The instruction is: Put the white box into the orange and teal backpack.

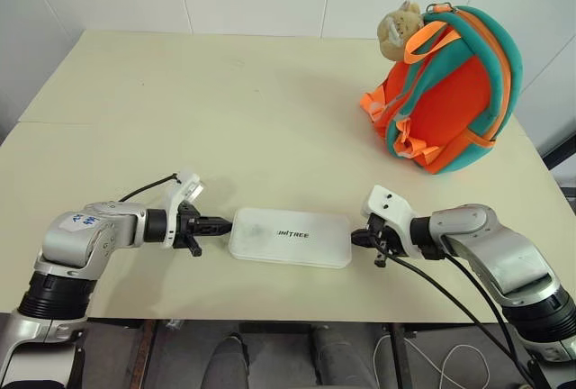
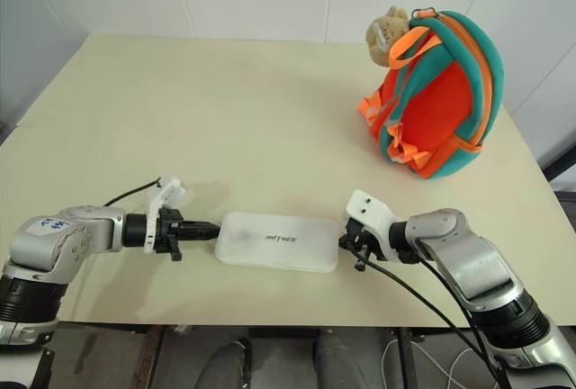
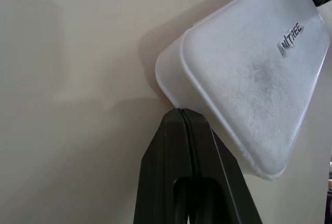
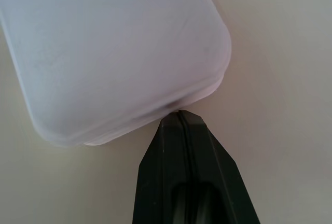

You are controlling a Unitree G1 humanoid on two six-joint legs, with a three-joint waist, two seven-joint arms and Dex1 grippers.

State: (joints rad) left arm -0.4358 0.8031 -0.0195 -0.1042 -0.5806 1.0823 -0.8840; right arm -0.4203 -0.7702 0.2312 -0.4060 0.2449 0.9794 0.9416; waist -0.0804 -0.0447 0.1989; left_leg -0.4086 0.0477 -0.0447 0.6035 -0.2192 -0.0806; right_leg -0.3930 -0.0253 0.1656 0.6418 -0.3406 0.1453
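Box (image 1: 290, 237) lies flat on the cream surface (image 1: 225, 110), near its front edge, long side running left to right, with the dark lettering facing up. It sits between the two arms.

Left pincer (image 1: 219, 224) is closed, its two black fingers (image 3: 189, 167) pressed together with nothing between them. Its tip meets the left short end of the box; in the left wrist view the tip touches the box wall just below the lid's rim, near a rounded corner.

Right pincer (image 1: 358, 238) is also closed and empty, fingers (image 4: 184, 172) shut flat against each other. Its tip is at the right short end of the box; in the right wrist view the tip sits right at the lower edge of the box near a rounded corner, touching or almost touching, I cannot tell which.

So the box is pinched endwise between two closed tips, still resting on the surface as far as the head views show.

Backpack (image 1: 454, 92) stands upright at the far right of the surface, well apart from the box and both arms. Its orange body has teal edging and orange webbing loops, and a tan plush toy (image 1: 398, 29) hangs at its top left, beside the handle.
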